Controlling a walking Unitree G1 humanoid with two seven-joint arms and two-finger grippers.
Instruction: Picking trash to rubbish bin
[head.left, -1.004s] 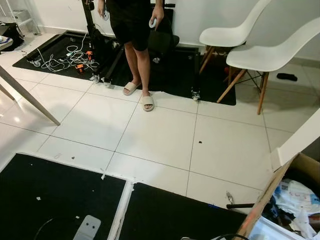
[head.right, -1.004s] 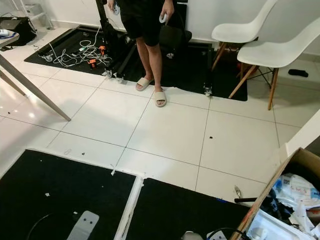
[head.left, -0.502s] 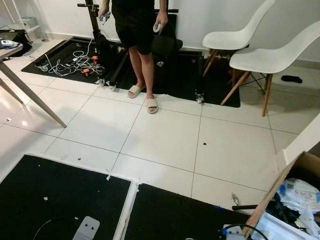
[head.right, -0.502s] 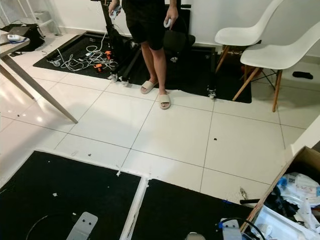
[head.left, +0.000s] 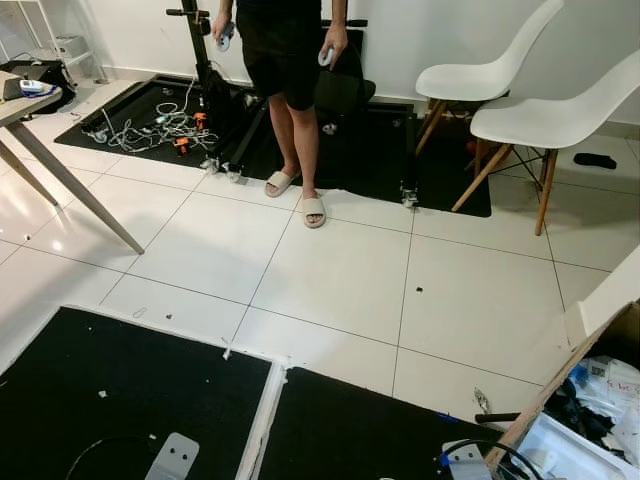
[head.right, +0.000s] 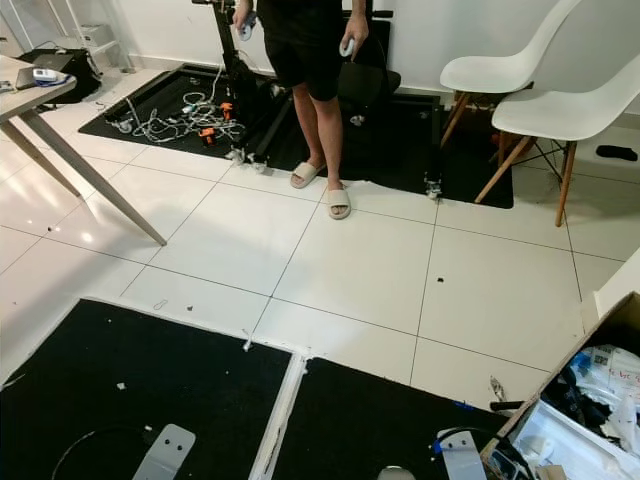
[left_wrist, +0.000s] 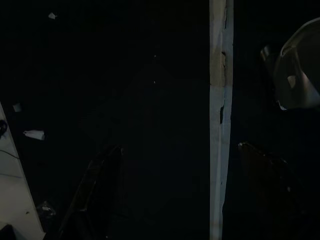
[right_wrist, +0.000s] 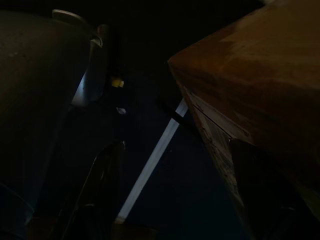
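**Trash box at lower right, both arms idle over the mats**

Brown cardboard box (head.left: 560, 372) w/ crumpled white and blue plastic and paper trash (head.right: 600, 385) sits at lower right of the head views, open top, one stiff flap leaning up toward the camera. Box stands on the edge of a black floor mat (head.left: 350, 430); a thin black stick (head.left: 497, 417) lies on the white tile just beside its corner.

Right gripper (right_wrist: 170, 200) hangs close to that box: right wrist view is dark, but shows the brown cardboard corner (right_wrist: 250, 90) right next to the two black fingers, which stand apart w/ nothing between them. Left gripper (left_wrist: 175, 195) hangs over the other black floor mat (head.left: 120, 390), fingers also spread and empty; a pale taped seam (left_wrist: 220, 120) runs between the mats, w/ small white scraps (left_wrist: 34, 134) on the dark surface.

Further out: glossy white floor tiles (head.left: 330, 270), grey grout lines. A person in black shorts and beige slippers (head.left: 292, 90) stands mid-room, a handheld controller in each hand. Behind, a black stand (head.left: 200, 60) and tangled white cables (head.left: 150, 125) on a third black mat. Two white moulded plastic chairs w/ wooden legs (head.left: 540, 110) at upper right. Slanted wooden table leg (head.left: 75, 190) at left.
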